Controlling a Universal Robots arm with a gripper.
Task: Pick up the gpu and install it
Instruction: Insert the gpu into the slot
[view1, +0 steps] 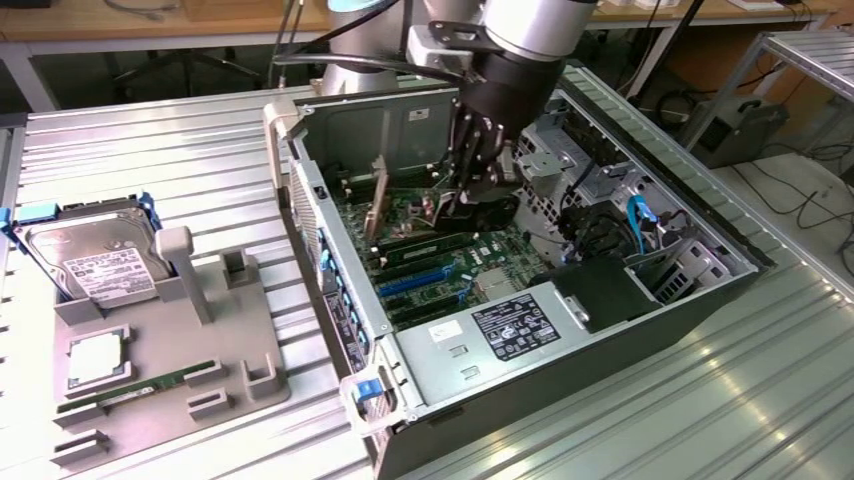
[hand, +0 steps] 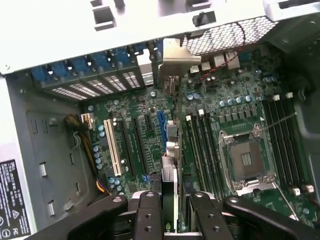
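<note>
Deep inside the open computer case (view1: 561, 400), pincer (hand: 172, 214) clamped shut on the gpu (hand: 171, 172), gripping it edge-on over the motherboard (hand: 130, 110). Silver bracket (hand: 175, 55) up against the rear wall, just beside the row of blue slot clips (hand: 85, 67). Card edge right alongside the blue slot (hand: 160, 122); cannot tell whether already seated or just above. Probably best done so: keep the card upright and parallel to the long slots, match the bracket to its opening in the rear wall, bear straight down with even pressure, no twisting. Mind the memory slots (hand: 202, 145) close by. Outside, on the surface (view1: 174, 140), a hard drive (view1: 96, 262) in a grey tray (view1: 200, 330)
</note>
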